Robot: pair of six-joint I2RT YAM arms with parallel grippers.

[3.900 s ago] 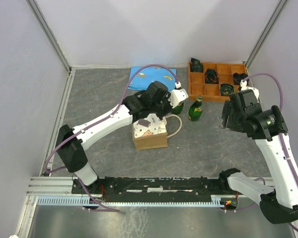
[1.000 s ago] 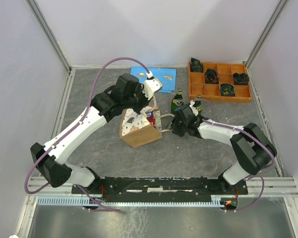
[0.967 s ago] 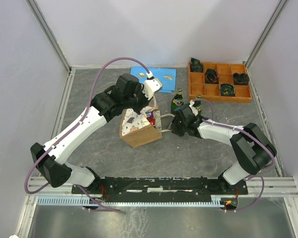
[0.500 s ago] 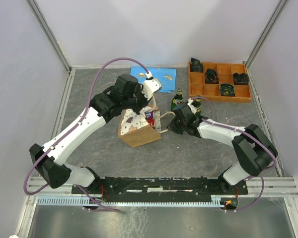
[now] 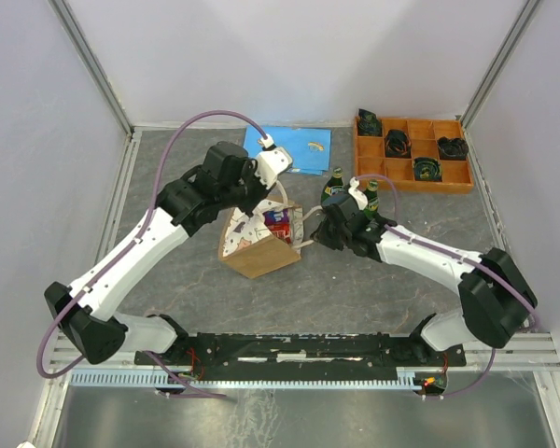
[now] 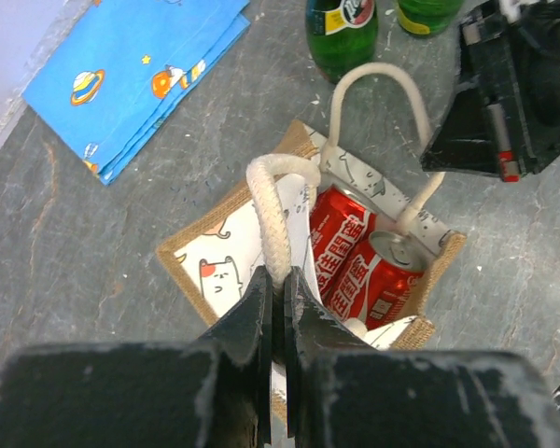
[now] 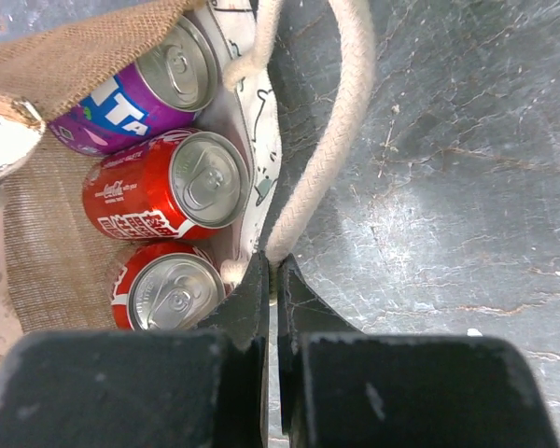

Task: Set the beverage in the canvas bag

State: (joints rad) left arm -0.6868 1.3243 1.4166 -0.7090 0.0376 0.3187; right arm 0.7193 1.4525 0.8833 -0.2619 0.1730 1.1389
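Note:
The canvas bag (image 5: pixel 258 252) stands tilted at the table's middle, its mouth pulled wide. My left gripper (image 6: pixel 278 282) is shut on one cream rope handle (image 6: pixel 273 191), seen from above as the left gripper (image 5: pixel 261 199). My right gripper (image 7: pixel 276 272) is shut on the other handle (image 7: pixel 343 112) at the bag's right side, the right gripper (image 5: pixel 311 238). Inside the bag lie beverages: a purple can (image 7: pixel 142 90) and two red cans (image 7: pixel 166 193), (image 7: pixel 170 291). Two green bottles (image 5: pixel 334 189), (image 5: pixel 371 197) stand on the table just right of the bag.
An orange compartment tray (image 5: pixel 415 188) holding dark objects sits at the back right. A blue printed cloth (image 5: pixel 297 149) lies at the back behind the bag. Grey walls and metal rails border the table on the left, right and back.
My right gripper has closed on the bag's right handle. The left arm has drawn its handle up and leftward, and the bag's mouth has spread wider and tilted.

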